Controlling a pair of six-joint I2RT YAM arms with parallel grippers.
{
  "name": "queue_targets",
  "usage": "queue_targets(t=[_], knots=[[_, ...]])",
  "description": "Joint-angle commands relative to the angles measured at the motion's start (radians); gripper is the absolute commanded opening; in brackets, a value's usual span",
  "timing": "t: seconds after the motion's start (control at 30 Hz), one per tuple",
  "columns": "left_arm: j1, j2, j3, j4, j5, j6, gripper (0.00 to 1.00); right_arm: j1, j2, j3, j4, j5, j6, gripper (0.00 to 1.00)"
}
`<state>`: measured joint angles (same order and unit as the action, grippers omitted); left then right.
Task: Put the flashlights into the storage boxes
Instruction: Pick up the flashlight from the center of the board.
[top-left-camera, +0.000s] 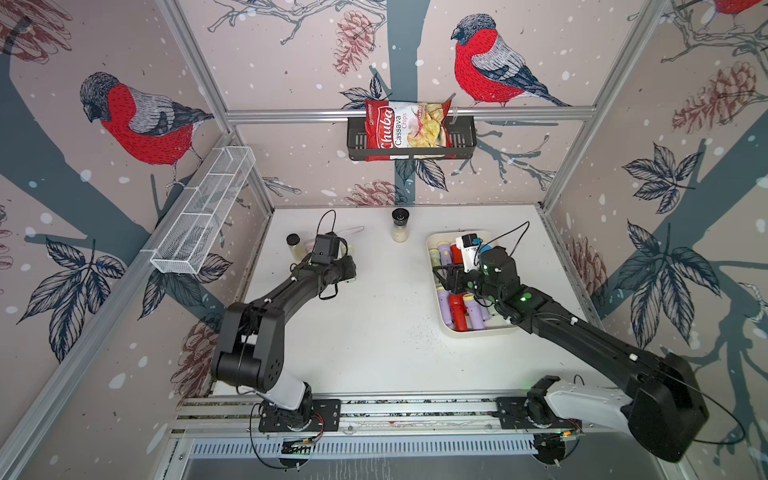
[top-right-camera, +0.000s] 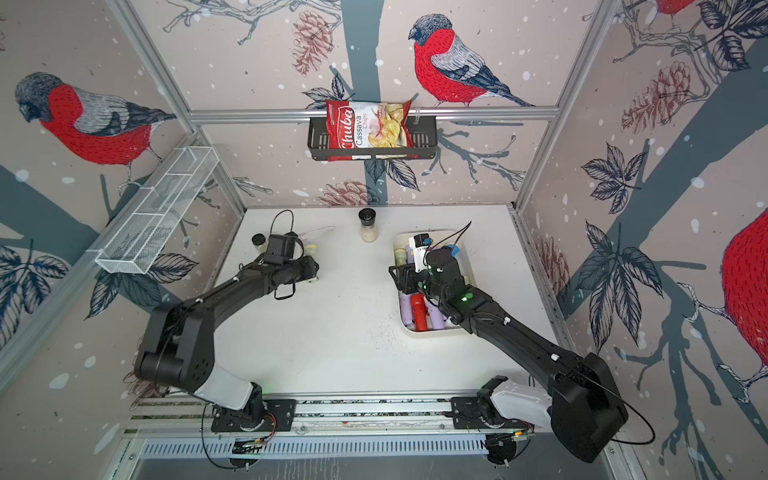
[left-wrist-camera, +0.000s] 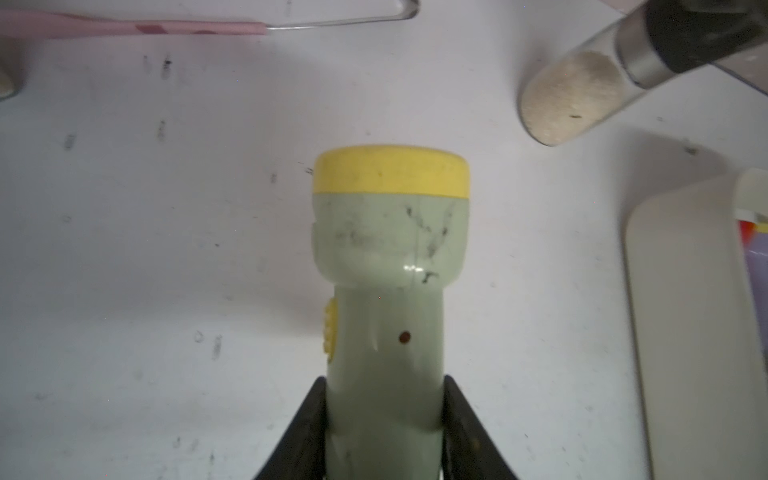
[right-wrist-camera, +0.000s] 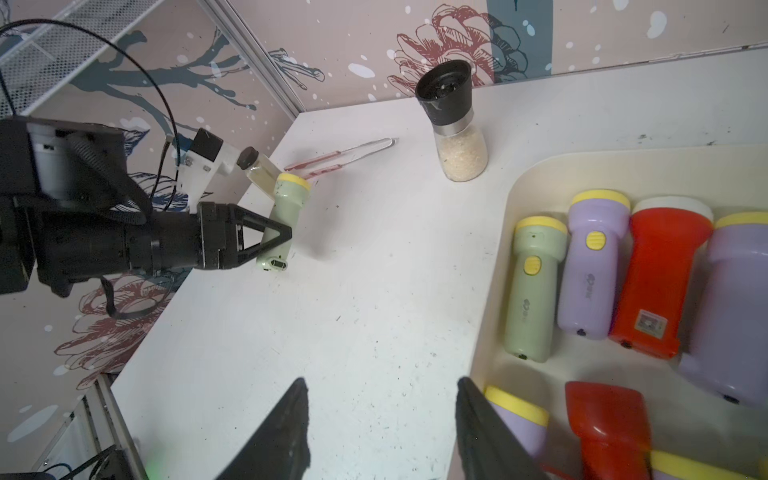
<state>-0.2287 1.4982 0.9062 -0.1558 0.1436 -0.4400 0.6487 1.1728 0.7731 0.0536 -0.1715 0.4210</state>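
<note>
My left gripper (left-wrist-camera: 384, 386) is shut on the body of a pale green flashlight (left-wrist-camera: 386, 257) with a yellow rim, at the table's back left. The right wrist view shows this flashlight (right-wrist-camera: 286, 203) gripped near its tail, its shadow on the table beside it. The cream-white storage box (top-left-camera: 436, 241) lies at the right, holding several lilac, red and green flashlights (right-wrist-camera: 592, 266). My right gripper (right-wrist-camera: 382, 382) is open and holds nothing. It hovers at the box's left rim (right-wrist-camera: 498, 249), over bare table. In both top views the right arm hides part of the box.
A black-capped spice grinder (top-left-camera: 400, 226) stands at the back middle. A small jar (top-left-camera: 294, 244) and pink-handled tongs (top-left-camera: 349, 230) lie behind the left gripper. A white wire basket (top-left-camera: 203, 212) hangs on the left wall, and a black basket (top-left-camera: 461, 137) with a chips bag on the back wall.
</note>
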Motion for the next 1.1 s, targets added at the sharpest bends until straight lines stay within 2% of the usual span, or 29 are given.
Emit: queue_targets(t=[0.0, 0.3, 0.5, 0.77, 1.07], knots=[[-0.023, -0.077, -0.045, 0.084, 0.039, -0.024, 0.1, 0.004, -0.015, -0.024, 0.059, -0.028, 0.053, 0.57], [-0.114, -0.332, -0.259, 0.241, 0.094, -0.069, 0.07, 0.015, 0.008, -0.077, 0.095, -0.077, 0.165, 0.56], [-0.183, -0.435, -0.374, 0.362, 0.144, -0.078, 0.05, 0.021, 0.029, -0.085, 0.17, -0.115, 0.216, 0.56], [-0.237, -0.461, -0.517, 0.606, 0.175, -0.133, 0.03, 0.033, 0.064, -0.068, 0.225, -0.128, 0.262, 0.55], [-0.274, -0.4, -0.541, 0.726, 0.203, -0.164, 0.02, 0.035, 0.076, -0.087, 0.303, -0.144, 0.329, 0.55]])
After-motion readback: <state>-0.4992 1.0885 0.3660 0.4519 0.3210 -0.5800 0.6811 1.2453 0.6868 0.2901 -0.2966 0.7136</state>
